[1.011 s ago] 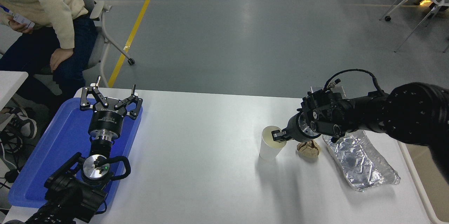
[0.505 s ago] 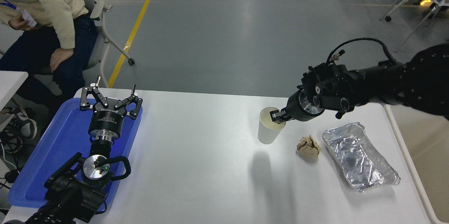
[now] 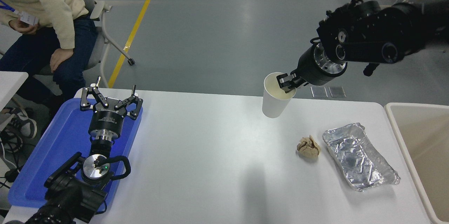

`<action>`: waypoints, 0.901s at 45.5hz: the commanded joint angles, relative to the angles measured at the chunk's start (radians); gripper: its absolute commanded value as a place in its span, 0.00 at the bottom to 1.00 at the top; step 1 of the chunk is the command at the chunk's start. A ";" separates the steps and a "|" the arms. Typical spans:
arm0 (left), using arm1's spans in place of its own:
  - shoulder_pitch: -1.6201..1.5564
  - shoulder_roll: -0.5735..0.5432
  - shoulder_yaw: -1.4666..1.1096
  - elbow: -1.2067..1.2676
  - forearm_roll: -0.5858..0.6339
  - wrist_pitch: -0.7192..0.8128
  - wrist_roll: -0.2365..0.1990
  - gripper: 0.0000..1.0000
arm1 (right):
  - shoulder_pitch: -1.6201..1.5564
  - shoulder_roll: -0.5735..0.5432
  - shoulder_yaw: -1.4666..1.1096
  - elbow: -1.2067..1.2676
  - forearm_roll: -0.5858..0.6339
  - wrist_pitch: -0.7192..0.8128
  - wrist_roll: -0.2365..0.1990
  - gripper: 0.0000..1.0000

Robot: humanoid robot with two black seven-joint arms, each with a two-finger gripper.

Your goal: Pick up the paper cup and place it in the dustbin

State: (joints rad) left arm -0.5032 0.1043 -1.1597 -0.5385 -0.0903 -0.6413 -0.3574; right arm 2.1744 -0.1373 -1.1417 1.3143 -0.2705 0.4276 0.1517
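The white paper cup (image 3: 275, 97) hangs in the air above the table's far edge, slightly tilted, its cream inside showing. My right gripper (image 3: 287, 84) is shut on the cup's rim on its right side, with the arm reaching in from the upper right. The beige dustbin (image 3: 396, 118) stands off the table's right edge, only its left rim and inner wall in view, well to the right of the cup and lower. My left gripper (image 3: 110, 98) rests parked over the blue tray at the left, its fingers spread open with nothing between them.
A crumpled tan paper ball (image 3: 308, 147) and a crinkled silver foil tray (image 3: 357, 160) lie on the white table (image 3: 210, 168) at the right. A blue tray (image 3: 59, 146) sits at the left. A seated person (image 3: 38, 13) is at the far left.
My right gripper has lifted the paper cup off the table, up and slightly to the right. The dustbin's rim has come into view at the right. The left arm has not moved.
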 commanded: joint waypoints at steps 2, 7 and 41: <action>0.000 0.000 0.000 0.000 0.000 0.000 0.000 1.00 | 0.093 -0.010 -0.030 0.046 0.030 0.019 -0.001 0.00; 0.000 0.000 0.000 0.000 0.000 0.002 0.000 1.00 | 0.100 -0.010 -0.032 0.046 0.030 0.019 -0.001 0.00; 0.000 0.000 0.000 0.000 0.000 0.002 0.000 1.00 | 0.094 -0.214 -0.268 0.042 -0.015 0.017 0.000 0.00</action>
State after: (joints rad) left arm -0.5031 0.1042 -1.1597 -0.5384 -0.0914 -0.6396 -0.3574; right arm 2.2729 -0.2247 -1.3123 1.3589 -0.2509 0.4452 0.1504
